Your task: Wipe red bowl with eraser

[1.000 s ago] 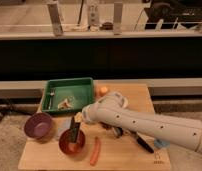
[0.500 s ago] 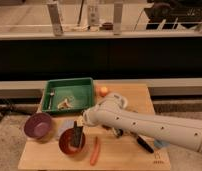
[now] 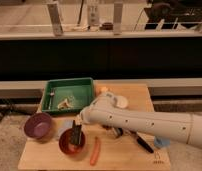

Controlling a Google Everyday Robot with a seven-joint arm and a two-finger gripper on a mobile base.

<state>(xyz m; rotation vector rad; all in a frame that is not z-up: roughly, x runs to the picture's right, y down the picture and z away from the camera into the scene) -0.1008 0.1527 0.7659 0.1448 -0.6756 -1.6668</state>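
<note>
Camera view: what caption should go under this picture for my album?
The robot's gripper presses the eraser into the red bowl.

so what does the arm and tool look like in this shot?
Arm: thick, rounded off-white casing with a row of small dark dots along its side and a bulbous joint near the wrist. Tool: pale, narrow fingers holding the dark eraser, over the red bowl. No loose cables or readable markings visible.

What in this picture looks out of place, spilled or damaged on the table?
Nothing stands out. The gripper is over the red bowl, holding the eraser down into it. The purple bowl and the green tray stand upright on the wooden table, and nothing looks spilled.
</note>
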